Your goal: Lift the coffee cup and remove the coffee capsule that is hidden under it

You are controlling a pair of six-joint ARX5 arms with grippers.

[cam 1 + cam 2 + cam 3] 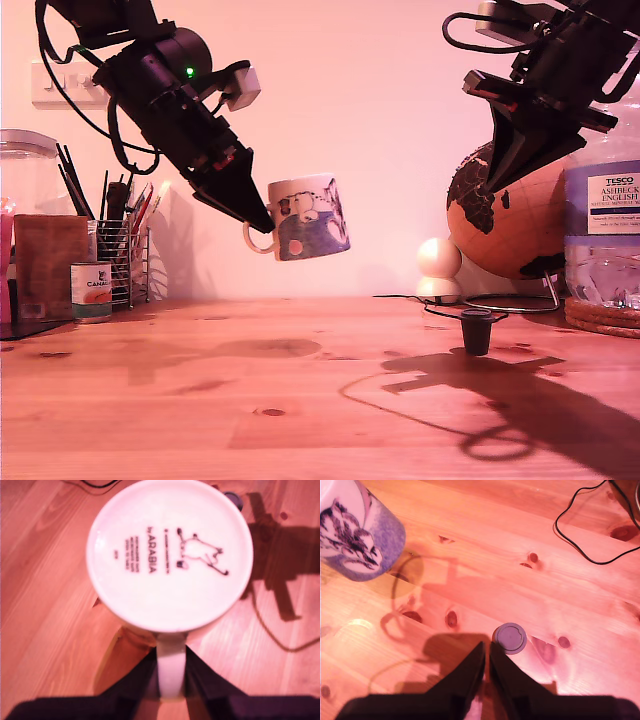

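Coffee capsule [477,330] bare on table; first hand [171,680] pinching raised coffee cup [308,217]; second hand [487,652] seemingly pressed together.

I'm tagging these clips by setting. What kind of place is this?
Likely a home desk or study corner rather than a lab: a wooden table against a plain wall, with a globe, a wire pen holder full of pens, and a large water bottle.

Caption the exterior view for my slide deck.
My first gripper holds the coffee cup aloft; the coffee capsule stands uncovered.
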